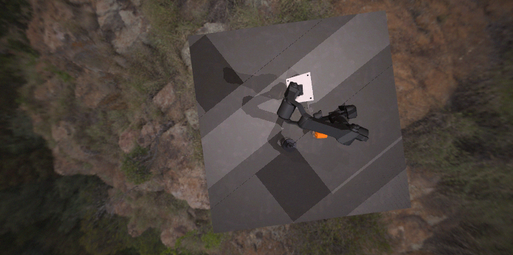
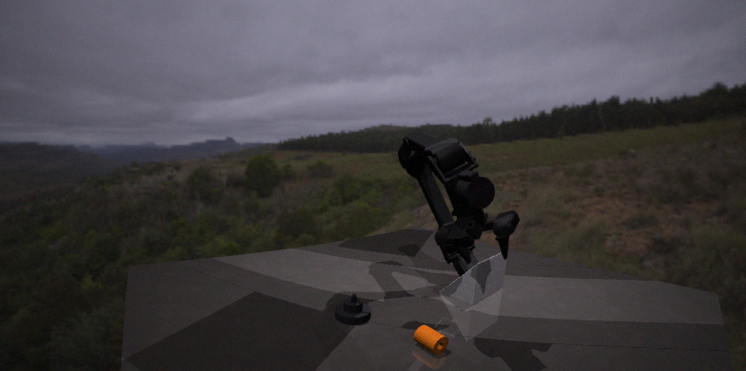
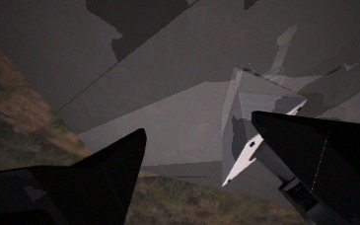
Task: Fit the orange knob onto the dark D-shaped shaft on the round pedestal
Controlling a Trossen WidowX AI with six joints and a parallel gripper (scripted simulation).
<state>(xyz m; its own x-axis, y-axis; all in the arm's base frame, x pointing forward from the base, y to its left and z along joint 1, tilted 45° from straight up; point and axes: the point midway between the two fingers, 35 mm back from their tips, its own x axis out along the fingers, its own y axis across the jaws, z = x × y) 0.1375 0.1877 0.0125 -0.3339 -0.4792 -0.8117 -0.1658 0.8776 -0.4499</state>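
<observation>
The orange knob (image 1: pixel 321 135) (image 2: pixel 427 337) lies on its side, with its holed end turned towards the right in the exterior view. In the top view the arm's link passes just above it in the picture. The round dark pedestal (image 1: pixel 288 145) (image 2: pixel 344 315) stands to the left of the knob, with its short shaft (image 2: pixel 354 297) upright and bare. The shaft's flat side cannot be made out. My gripper (image 2: pixel 483 265) (image 3: pixel 197 124) is open and empty, pointing down, higher than the knob and apart from it. Neither knob nor pedestal shows in the wrist view.
A pale plate (image 1: pixel 306 80) (image 2: pixel 487 274) (image 3: pixel 238 169) with small dark holes stands near the arm's base, partly behind the right finger in the wrist view. The arm (image 1: pixel 324 129) (image 2: pixel 431 193) reaches over the table (image 1: pixel 362 174) (image 2: pixel 276 337). The table edge shows at the wrist view's lower left.
</observation>
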